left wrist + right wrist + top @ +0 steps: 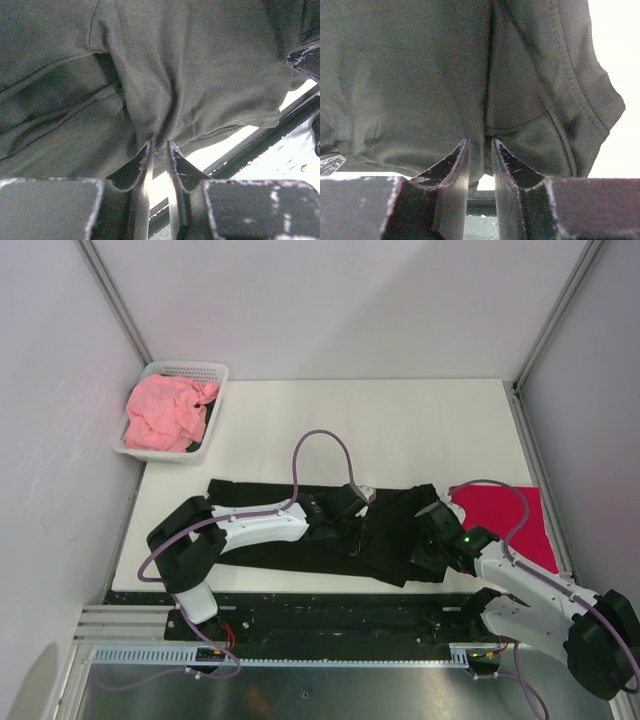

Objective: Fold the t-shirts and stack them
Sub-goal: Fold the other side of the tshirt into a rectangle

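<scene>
A black t-shirt [385,535] lies stretched along the table's near half, rumpled in the middle. My left gripper [350,500] sits over its centre. In the left wrist view the left gripper [159,142] is shut on a fold of the black t-shirt [175,65] close to its hem. My right gripper [433,522] is at the shirt's right end. In the right wrist view the right gripper [480,141] has a fold of the black t-shirt [420,75] pinched between narrow jaws. A red t-shirt [500,520] lies folded flat at the right. A pink t-shirt [165,410] is bunched in the basket.
The white mesh basket [205,370] stands at the table's back left corner against the wall. The red shirt reaches the table's right edge, by a metal frame post [545,485]. A black rail [330,610] runs along the near edge below the black shirt.
</scene>
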Motion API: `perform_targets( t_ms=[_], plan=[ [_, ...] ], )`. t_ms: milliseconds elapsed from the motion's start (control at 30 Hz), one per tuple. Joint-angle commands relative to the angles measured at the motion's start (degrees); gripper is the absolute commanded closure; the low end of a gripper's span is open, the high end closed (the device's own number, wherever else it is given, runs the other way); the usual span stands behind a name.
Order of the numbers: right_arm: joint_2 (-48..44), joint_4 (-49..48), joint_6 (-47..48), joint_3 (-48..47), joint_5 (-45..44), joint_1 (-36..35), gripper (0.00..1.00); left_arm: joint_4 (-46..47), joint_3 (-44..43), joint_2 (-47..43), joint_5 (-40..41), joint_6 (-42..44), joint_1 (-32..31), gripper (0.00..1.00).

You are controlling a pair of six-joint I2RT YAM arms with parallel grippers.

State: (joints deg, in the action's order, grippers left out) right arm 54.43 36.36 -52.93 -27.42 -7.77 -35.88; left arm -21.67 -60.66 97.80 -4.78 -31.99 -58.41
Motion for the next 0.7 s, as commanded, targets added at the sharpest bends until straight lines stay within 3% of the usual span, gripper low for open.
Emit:
perform_targets(
  t_ms=[0, 233, 500, 667],
  plan=[
    [1.5, -3.5, -0.4, -0.1, -1.7, 0.0, 0.73, 1.4, 0.4, -2.8, -0.8, 0.0, 0.3, 0.79],
    [2.9, -4.2, -0.6, -0.1, -1.8, 0.0, 0.81, 1.5, 0.7, -2.9, -0.8, -0.1, 0.6, 0.79],
    [2.0, -3.5, -0.8, -0.1, -1.6, 0.1, 0.98, 1.8, 1.0, -3.3, -0.9, -0.1, 0.8, 0.8],
    [-1.2, 0.1, -1.6, -1.0, -1.4, -0.2, 1.0, 1.8, 1.2, -3.4, -0.7, -0.1, 1.0, 0.8]
  ],
)
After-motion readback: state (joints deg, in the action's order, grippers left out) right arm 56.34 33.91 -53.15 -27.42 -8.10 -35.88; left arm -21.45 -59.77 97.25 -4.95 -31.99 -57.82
